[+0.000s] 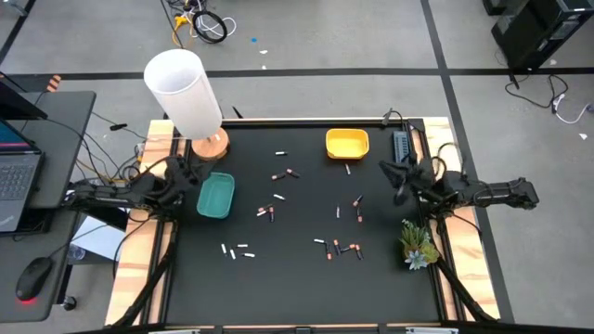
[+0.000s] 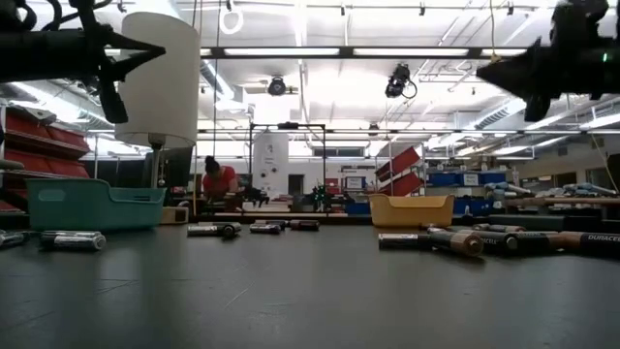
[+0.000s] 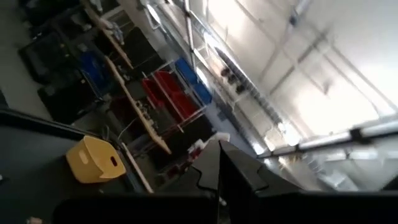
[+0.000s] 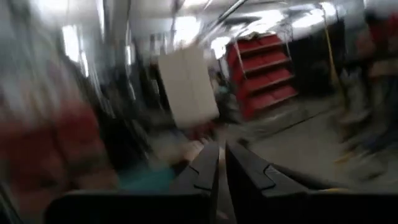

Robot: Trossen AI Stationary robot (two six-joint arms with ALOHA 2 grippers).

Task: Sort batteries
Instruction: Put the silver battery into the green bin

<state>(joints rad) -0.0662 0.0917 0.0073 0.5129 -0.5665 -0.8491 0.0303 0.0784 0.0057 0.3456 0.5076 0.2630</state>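
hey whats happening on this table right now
A two-armed robot is set up to sort batteries, but nothing is being handled at this moment. The batteries lie scattered across the black table, and none shows in the teal bin or the yellow bin. The left gripper sits shut and empty by the teal bin, and the right gripper sits shut and empty at the right edge, above the small plant.

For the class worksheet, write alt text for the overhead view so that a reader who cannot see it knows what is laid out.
Small batteries lie scattered across a black table, with a teal bowl at its left and a yellow bowl near the far edge. The left gripper and right gripper sit shut at the sides, holding nothing.
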